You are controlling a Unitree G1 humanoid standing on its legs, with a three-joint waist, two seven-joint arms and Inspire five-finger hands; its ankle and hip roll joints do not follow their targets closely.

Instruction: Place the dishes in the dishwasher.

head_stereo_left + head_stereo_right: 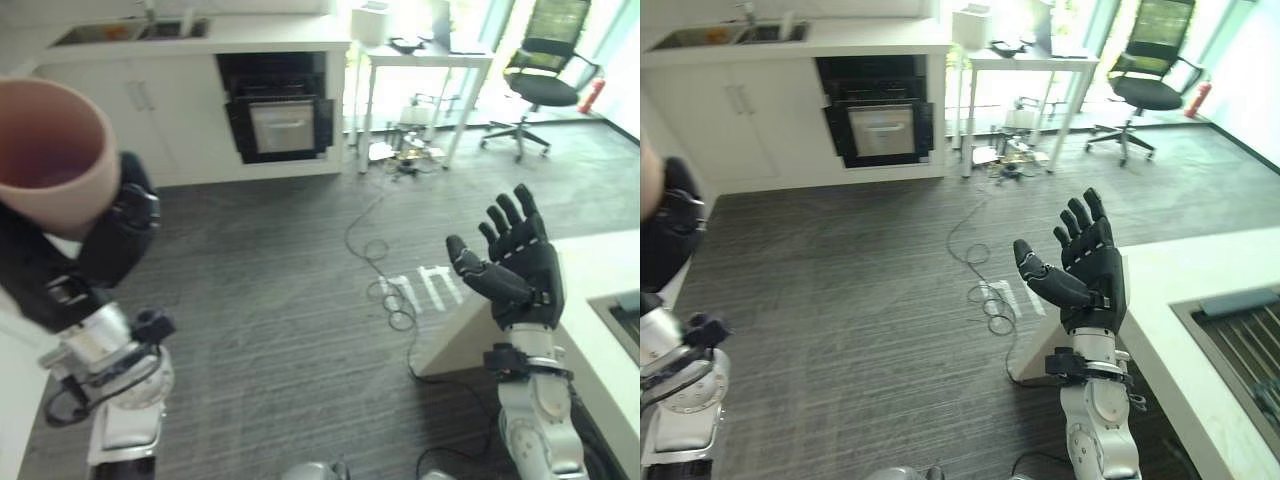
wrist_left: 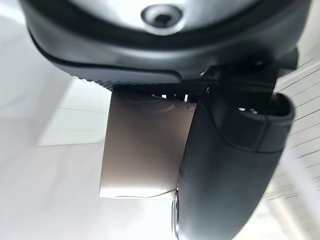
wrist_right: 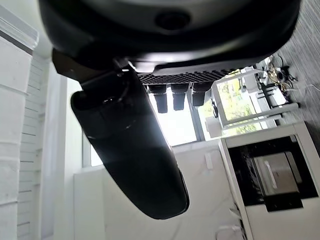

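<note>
At the upper left of the frame the left hand (image 1: 125, 225) grips a pink cup (image 1: 50, 150), fingers wrapped round its wall. The right hand (image 1: 515, 265), lower right, is spread and empty. Keep the cup upright while carrying it toward the dark dishwasher (image 1: 278, 105) at upper centre.
</note>
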